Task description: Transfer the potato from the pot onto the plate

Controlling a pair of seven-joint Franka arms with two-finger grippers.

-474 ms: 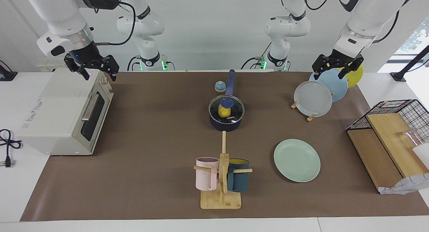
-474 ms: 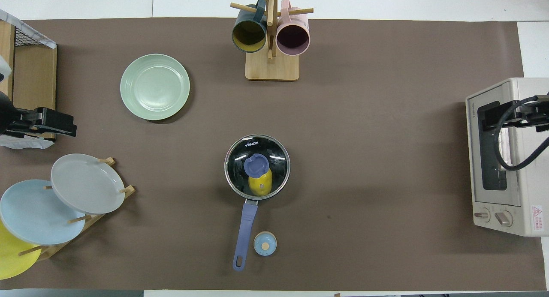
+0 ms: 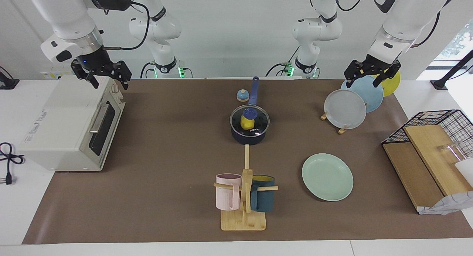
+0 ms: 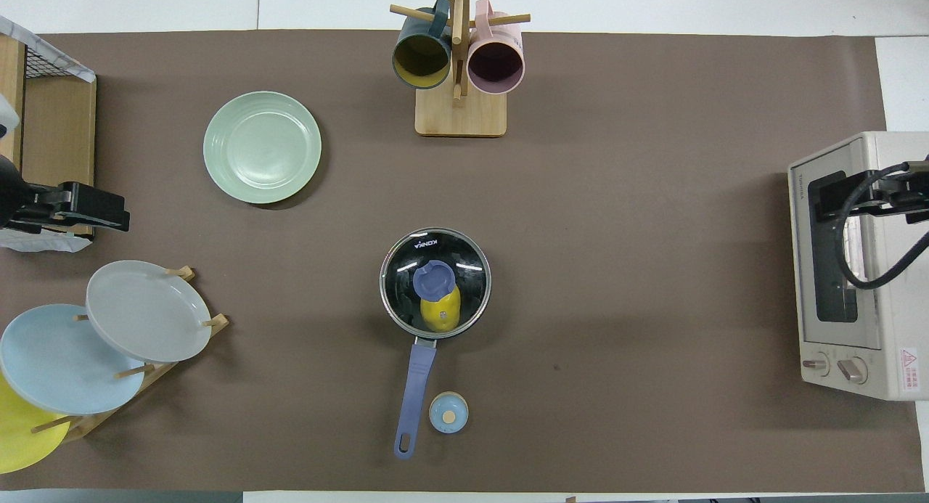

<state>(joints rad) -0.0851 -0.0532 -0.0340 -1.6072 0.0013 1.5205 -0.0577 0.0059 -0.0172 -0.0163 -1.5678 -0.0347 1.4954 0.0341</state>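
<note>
potato (image 3: 246, 121) in lidded pot (image 3: 248, 136) | both end effectors (raised) released | plate (image 3: 327, 177) bare

We see a bright yellow potato (image 4: 440, 311) in a dark navy pot (image 4: 435, 281), a pale mint-green plate (image 4: 262, 146), pink and teal mugs (image 4: 457, 56), a brown table mat (image 4: 617, 271)

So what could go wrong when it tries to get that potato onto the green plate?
A glass lid covers the pot, so the potato can't be reached until the lid is lifted; it might slip off its small knob. The potato looks smooth and could roll from a hand. Both hands, left and right, wait open near the table's ends, so the pot needs a long reach.
</note>
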